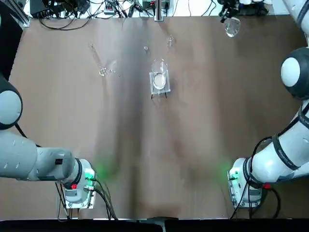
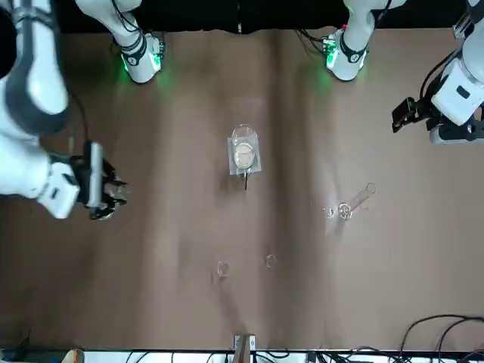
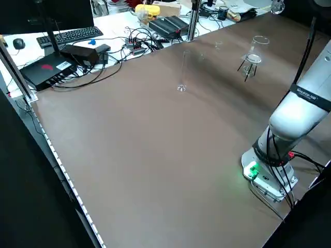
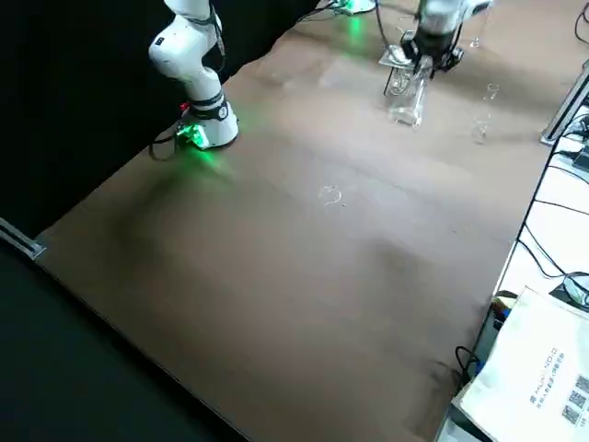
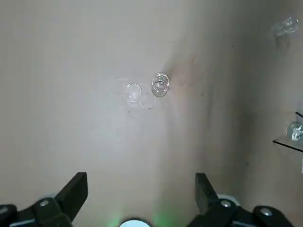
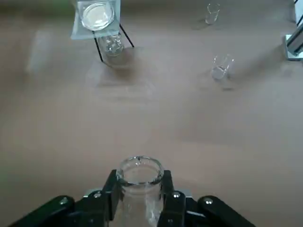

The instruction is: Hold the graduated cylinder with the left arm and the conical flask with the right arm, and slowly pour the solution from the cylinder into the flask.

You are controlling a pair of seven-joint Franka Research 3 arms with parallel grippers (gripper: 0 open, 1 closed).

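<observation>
L gripper (image 5: 142,177): fingers wide open, nothing btwn them, over the robot's L side of the table (image 1: 193,121). Grad. cylinder (image 1: 98,59) stands upright on the table, L of the wire stand (image 1: 153,90), w/ tiny glass bits (image 1: 112,71) just beside its foot; L fingers don't touch it. R gripper (image 6: 140,175): fingers closed on the flask (image 6: 140,201), one each side of its neck, held above the table's far R part. Stand bears a glass vessel w/ white-centred gauze under it; 2 small glass cups (image 6: 221,67) nr it.
</observation>
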